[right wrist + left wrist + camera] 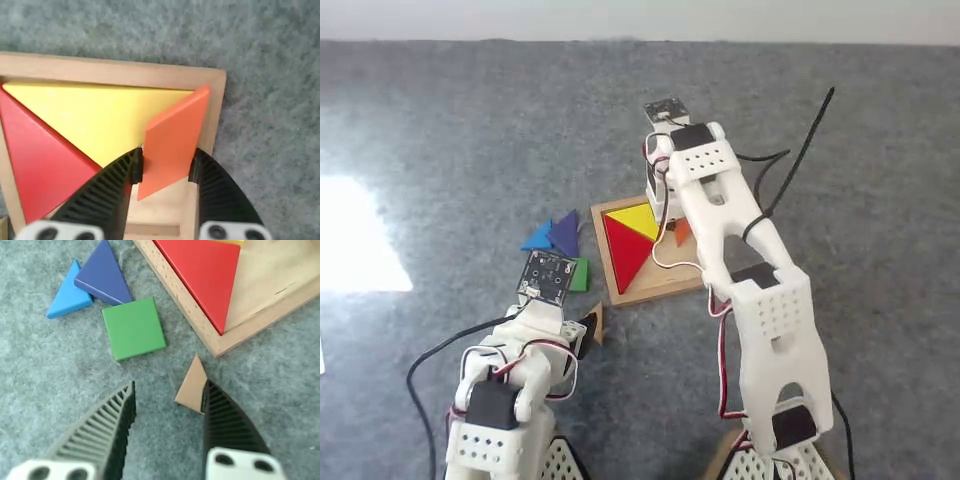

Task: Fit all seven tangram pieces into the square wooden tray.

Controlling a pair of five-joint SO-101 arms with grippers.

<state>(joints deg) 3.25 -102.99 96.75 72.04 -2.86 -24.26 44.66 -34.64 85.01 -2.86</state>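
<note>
The square wooden tray (pixel 655 287) holds a yellow triangle (pixel 632 218) and a red triangle (pixel 625 255). My right gripper (pixel 166 165) is shut on the orange parallelogram (pixel 172 135), which is tilted over the tray's corner with one tip above the rim (pixel 115 70), beside the yellow triangle (pixel 95 115). My left gripper (pixel 169 390) is open just above the table. A tan triangle (pixel 192 386) lies against one finger (pixel 225 425). Outside the tray lie a green square (pixel 134 328), a dark blue triangle (pixel 103 276) and a light blue triangle (pixel 69 292).
Grey felt covers the table. The right arm (pixel 760 290) stretches over the tray's near right side. The loose pieces cluster left of the tray (pixel 260 315). A bright patch of glare (pixel 350 240) lies at the far left.
</note>
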